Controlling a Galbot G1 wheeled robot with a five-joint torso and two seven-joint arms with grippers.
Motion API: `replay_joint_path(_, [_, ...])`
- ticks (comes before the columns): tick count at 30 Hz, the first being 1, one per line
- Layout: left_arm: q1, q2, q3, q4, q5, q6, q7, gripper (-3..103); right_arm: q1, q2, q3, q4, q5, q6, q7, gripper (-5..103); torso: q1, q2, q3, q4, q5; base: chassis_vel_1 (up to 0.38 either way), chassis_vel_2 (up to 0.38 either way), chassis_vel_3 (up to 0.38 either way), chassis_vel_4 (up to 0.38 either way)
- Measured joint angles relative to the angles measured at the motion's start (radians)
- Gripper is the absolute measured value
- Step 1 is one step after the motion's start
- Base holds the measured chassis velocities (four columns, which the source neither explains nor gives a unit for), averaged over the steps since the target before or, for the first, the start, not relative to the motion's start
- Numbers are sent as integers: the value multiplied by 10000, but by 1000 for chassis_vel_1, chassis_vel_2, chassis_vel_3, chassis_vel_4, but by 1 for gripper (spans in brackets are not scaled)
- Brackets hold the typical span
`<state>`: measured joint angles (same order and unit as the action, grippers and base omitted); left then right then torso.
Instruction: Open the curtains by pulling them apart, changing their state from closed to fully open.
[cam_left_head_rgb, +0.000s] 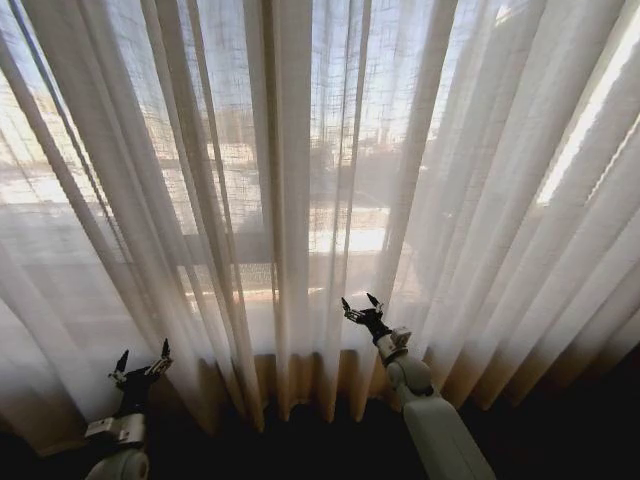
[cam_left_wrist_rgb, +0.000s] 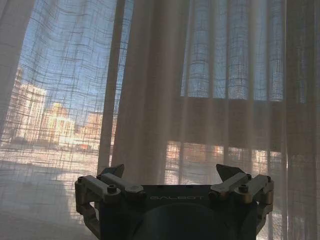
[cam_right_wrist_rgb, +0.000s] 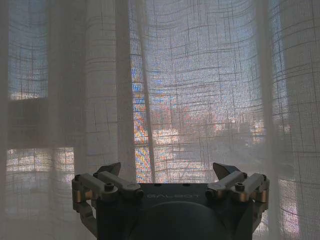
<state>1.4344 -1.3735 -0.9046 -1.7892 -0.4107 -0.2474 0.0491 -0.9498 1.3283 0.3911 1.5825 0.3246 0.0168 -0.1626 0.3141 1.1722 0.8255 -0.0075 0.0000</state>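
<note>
Sheer cream-white pleated curtains (cam_left_head_rgb: 300, 180) hang closed across the window. Left hand (cam_left_head_rgb: 141, 362) and right hand (cam_left_head_rgb: 361, 304) both stand spread, short of the fabric. Advised: clamp pleats flanking the centre seam before drawing outward.

Sunlit window (cam_left_head_rgb: 350, 235), buildings (cam_left_wrist_rgb: 55, 125) outside, dark floor (cam_left_head_rgb: 560, 430)
</note>
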Motion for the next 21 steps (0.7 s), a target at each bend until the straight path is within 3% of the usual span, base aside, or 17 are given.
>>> replay_joint_path(6, [0, 0, 1, 0, 0, 0, 0, 100, 71, 29, -3, -201, -189, 374, 97, 100, -2, -1, -1, -3, 0, -56, 33, 46, -42])
replay_joint_path(21, [0, 0, 1, 0, 0, 0, 1, 100, -97, 41, -567, 164, -223, 198, 193, 100, -7, 4, -3, -3, 0, 7, -13, -6, 12])
